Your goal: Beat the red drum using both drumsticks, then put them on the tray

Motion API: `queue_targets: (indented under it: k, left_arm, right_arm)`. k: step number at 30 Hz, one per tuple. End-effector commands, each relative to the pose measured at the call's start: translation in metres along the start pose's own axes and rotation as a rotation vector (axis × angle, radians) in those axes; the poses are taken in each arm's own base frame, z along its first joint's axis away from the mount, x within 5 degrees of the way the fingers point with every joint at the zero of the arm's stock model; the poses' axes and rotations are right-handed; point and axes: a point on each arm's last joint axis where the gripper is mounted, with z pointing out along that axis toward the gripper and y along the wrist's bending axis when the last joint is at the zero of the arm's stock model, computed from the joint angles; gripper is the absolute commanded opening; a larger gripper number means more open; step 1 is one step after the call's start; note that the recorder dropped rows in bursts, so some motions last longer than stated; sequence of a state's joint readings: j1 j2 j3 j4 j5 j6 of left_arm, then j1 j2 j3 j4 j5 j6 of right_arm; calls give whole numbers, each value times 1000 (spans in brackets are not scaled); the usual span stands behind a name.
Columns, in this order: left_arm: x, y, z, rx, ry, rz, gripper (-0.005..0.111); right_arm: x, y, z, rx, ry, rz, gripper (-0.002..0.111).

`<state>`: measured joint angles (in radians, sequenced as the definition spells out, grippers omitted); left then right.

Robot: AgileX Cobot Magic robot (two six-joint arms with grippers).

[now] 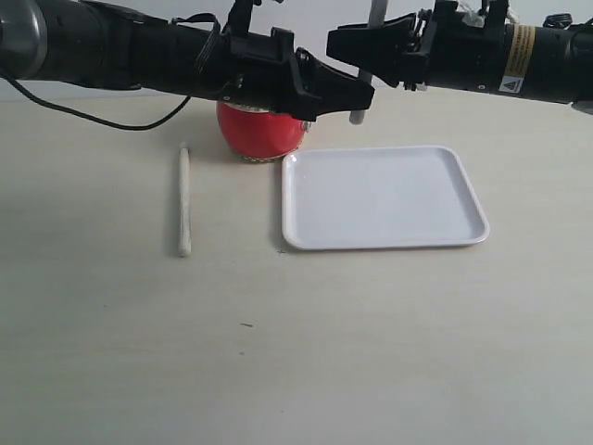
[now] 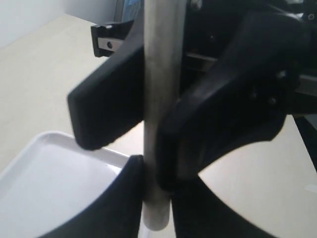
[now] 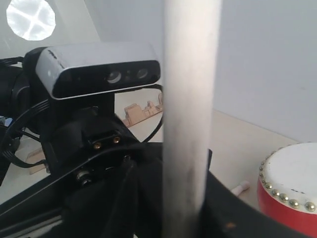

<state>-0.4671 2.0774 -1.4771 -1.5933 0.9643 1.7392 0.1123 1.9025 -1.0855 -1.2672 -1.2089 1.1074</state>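
Observation:
One drumstick (image 1: 357, 116) stands upright above the tray's far edge, just right of the red drum (image 1: 259, 132). My left gripper (image 1: 359, 95) reaches across in front of the drum and is shut on the stick's lower end (image 2: 157, 208). My right gripper (image 1: 347, 44) is closing on the same drumstick (image 3: 190, 124) higher up. The second drumstick (image 1: 183, 199) lies flat on the table left of the drum, and its tip (image 3: 241, 187) shows in the right wrist view. The white tray (image 1: 382, 197) holds nothing. The drum's studded top (image 3: 292, 171) is visible from the right wrist.
The light wooden table (image 1: 278, 352) stretches out in front of the tray. A black cable (image 1: 93, 116) hangs from the left arm in a loop behind the lying stick. The tray's corner (image 2: 44, 168) lies under the left jaws.

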Motion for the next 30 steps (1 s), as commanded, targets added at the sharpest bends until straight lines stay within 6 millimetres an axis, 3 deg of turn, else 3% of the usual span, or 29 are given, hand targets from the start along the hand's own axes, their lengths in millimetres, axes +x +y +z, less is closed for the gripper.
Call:
queue_targets:
  k: [1, 6, 9, 11, 15, 19, 22, 24, 28, 30]
  left_arm:
    - [-4, 0, -2, -4, -17, -24, 0]
    - [-3, 1, -3, -6, -16, -51, 0]
    - [-3, 0, -3, -4, -16, -51, 0]
    - [-4, 0, -3, -5, -24, -56, 0]
    - [-5, 0, -3, -3, -39, -66, 5]
    - [-5, 0, -3, 0, -33, -89, 47]
    - [-2, 1, -5, 0, -5, -75, 85]
    - [-3, 4, -9, -11, -10, -101, 94]
    - [-9, 11, -28, -50, -8, -159, 85]
    - [-12, 19, -50, -96, 25, -209, 76]
  right_arm:
    - [-6, 3, 0, -13, -15, -22, 32]
    - [-6, 3, 0, -16, -9, -24, 31]
    - [-6, 3, 0, -16, -9, -24, 18]
    - [-6, 3, 0, -16, -9, -24, 0]
    - [-6, 3, 0, -16, -9, -22, 0]
    - [-6, 2, 0, -12, -17, -19, 0]
    - [-7, 2, 0, -10, -20, -13, 0]
    - [-7, 2, 0, -9, -24, -2, 0]
    - [-13, -1, -4, 18, -67, 18, 0]
    - [-24, -4, -14, 57, -118, 19, 0]
